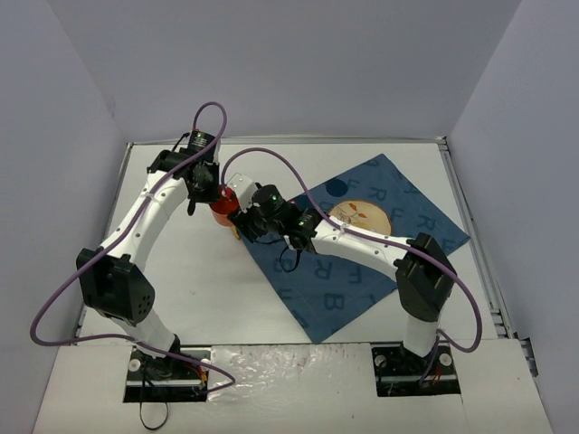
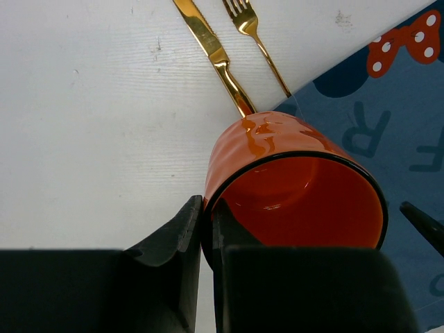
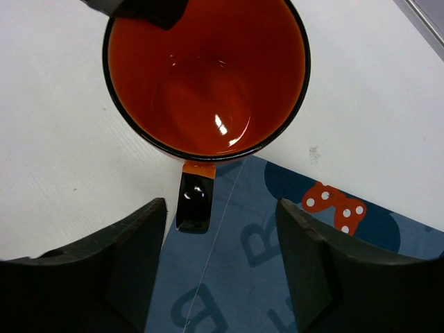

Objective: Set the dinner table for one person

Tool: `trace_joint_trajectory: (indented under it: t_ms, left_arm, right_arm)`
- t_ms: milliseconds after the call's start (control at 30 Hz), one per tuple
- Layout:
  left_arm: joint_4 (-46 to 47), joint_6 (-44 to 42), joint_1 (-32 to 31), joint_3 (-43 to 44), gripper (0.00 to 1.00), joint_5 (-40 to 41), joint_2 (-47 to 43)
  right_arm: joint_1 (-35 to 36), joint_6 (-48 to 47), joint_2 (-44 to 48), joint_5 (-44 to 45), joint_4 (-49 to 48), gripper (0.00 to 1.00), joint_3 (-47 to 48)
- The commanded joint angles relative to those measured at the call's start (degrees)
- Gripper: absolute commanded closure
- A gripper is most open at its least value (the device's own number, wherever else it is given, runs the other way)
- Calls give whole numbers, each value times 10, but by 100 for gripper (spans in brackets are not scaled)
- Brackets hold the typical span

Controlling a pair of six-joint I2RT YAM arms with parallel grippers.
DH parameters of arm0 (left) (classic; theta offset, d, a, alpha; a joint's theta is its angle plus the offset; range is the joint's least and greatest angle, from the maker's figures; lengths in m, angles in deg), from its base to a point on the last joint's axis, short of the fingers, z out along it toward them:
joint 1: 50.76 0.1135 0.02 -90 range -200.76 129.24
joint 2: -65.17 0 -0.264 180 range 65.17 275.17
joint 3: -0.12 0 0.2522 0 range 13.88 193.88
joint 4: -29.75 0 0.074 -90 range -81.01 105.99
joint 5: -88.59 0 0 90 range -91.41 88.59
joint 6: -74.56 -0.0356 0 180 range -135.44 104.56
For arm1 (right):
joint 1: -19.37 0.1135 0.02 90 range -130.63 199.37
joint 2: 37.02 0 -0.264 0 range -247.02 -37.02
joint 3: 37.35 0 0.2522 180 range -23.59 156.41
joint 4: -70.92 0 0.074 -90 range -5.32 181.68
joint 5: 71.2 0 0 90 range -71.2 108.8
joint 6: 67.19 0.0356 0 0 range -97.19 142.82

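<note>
Below, dinner table (image 1: 208, 289), left hand (image 2: 207, 215) pinching orange mug (image 2: 298, 201) rim, right hand (image 3: 220, 211) wide above it

The large flat desk (image 2: 90, 125) is white, the glossy ceramic mug (image 3: 208, 76) orange with a black rim, the rectangular cloth (image 3: 236, 291) blue with darker letters.

Illumination is bright, even and diffuse, coming from overhead. The walls (image 1: 271, 63) carry a faint lavender cast. Shadows on the table (image 1: 208, 271) are soft and pale. In the right wrist view, small white glints sit on the mug (image 3: 208, 76) floor. In the left wrist view, its glossy outer wall mirrors the gold knife (image 2: 208, 45). The left gripper (image 2: 207, 206) reads black, featureless and slightly soft at close range. The overhead view is sharp, with mild glare on the crinkled sheet (image 1: 289, 362).
</note>
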Motion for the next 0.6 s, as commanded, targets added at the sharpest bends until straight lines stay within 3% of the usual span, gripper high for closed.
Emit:
trace_joint_trajectory:
  t_ms: [0, 400, 567]
  left_arm:
    - [27, -4, -3, 7, 100, -5, -44]
    - [49, 3, -3, -7, 100, -24, -58]
    - [53, 4, -3, -9, 100, -24, -60]
  right_arm:
    - [5, -8, -7, 9, -26, 44, 51]
    - [5, 0, -36, 17, -26, 59, 86]
    - [5, -1, -37, 25, -27, 84, 90]
